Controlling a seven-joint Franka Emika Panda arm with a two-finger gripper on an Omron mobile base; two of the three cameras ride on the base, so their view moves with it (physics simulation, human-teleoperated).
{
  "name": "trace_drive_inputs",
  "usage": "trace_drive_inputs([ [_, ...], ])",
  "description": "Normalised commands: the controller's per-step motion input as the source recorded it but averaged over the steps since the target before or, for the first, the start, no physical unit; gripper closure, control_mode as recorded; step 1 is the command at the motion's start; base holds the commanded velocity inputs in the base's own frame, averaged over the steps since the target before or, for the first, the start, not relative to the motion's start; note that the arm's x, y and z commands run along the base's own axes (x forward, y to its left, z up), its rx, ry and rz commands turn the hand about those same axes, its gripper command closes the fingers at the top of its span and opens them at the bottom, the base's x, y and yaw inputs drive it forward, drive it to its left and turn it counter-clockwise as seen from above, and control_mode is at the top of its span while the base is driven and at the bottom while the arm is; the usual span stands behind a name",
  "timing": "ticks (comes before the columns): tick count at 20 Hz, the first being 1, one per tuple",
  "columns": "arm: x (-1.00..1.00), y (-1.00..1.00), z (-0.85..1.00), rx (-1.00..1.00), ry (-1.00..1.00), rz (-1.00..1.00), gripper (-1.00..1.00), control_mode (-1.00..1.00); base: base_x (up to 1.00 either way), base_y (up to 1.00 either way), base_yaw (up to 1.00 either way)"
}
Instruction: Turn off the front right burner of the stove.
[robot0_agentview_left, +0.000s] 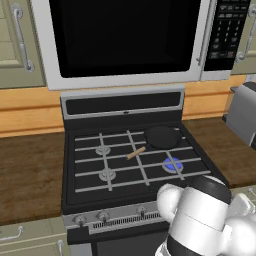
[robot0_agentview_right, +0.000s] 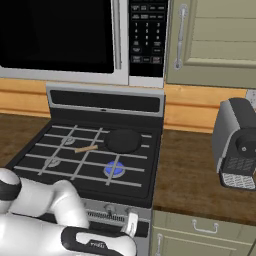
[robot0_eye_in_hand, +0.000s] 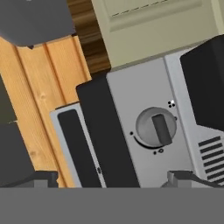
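The front right burner (robot0_agentview_left: 172, 164) (robot0_agentview_right: 114, 169) glows blue under the pale grate bars of the black stove (robot0_agentview_left: 125, 104) (robot0_agentview_right: 145, 150). My gripper (robot0_agentview_right: 131, 221) hangs just in front of the right end of the silver knob strip (robot0_agentview_right: 107, 209), below that burner. In the hand view a round silver knob (robot0_eye_in_hand: 155, 127) with a dark bar handle sits close ahead on the strip. The gripper (robot0_eye_in_hand: 111, 179) is open, its two fingertips at the bottom edge to either side, below the knob and apart from it.
A round black pan (robot0_agentview_left: 162, 136) (robot0_agentview_right: 122, 140) with a wooden handle (robot0_agentview_left: 136, 152) rests on the back right grate. A microwave (robot0_agentview_left: 125, 35) hangs above. A grey appliance (robot0_agentview_right: 237, 142) stands on the wooden counter to the right. Cabinet drawers (robot0_agentview_right: 200, 227) sit beside the stove front.
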Motion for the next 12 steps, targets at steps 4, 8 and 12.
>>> trace_drive_inputs([
  [4, 0.00, -0.13, -0.15, 0.00, 0.00, 0.06, -1.00, -1.00, 0.00, 0.00, 0.00],
  [8, 0.06, 0.07, -0.36, -0.05, 0.00, 0.00, -1.00, -1.00, 0.00, 0.00, 0.00],
  [12, 0.24, 0.13, -0.19, -0.04, -0.07, 0.00, -1.00, -1.00, 0.00, 0.00, 0.00],
])
